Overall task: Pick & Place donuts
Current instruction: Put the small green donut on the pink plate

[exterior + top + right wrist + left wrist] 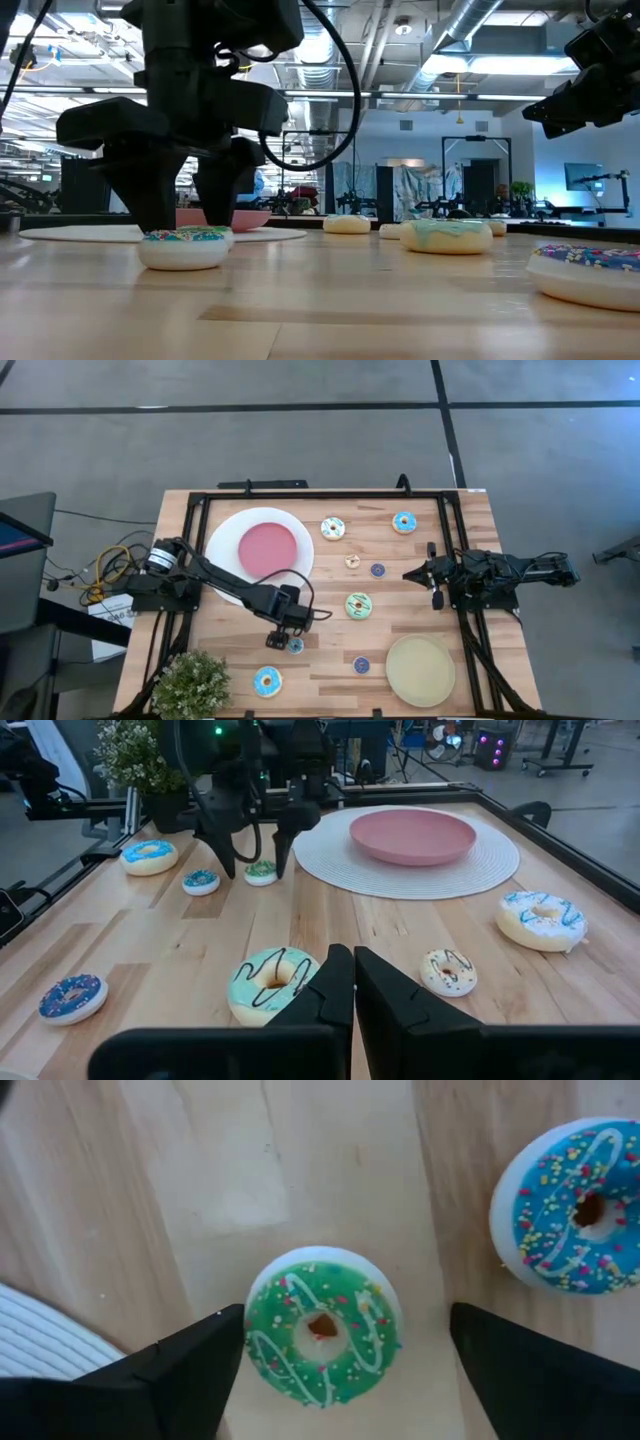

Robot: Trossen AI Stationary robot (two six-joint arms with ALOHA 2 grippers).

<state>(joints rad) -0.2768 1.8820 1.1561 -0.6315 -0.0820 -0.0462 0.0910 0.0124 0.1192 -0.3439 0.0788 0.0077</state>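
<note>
My left gripper (345, 1335) is open and points down at the table's near-left part (283, 635). Its fingers stand on either side of a tiny green-iced donut (322, 1328) that lies flat on the wood (262, 872). One finger is close to its rim and the other stands well off. A tiny blue donut (580, 1205) lies beside it on the near side (295, 645). My right gripper (353, 982) is shut and empty, and hovers at the table's right side (432, 585).
A pink plate on a white mat sits far-left and a tan plate (420, 672) near-right. Larger donuts lie at several spots: cream (332, 528), blue (404, 522), light green (358, 605), blue (267, 681). Tiny ones (377, 570) (361, 665) lie between them. A plant (190, 685) stands at the near-left corner.
</note>
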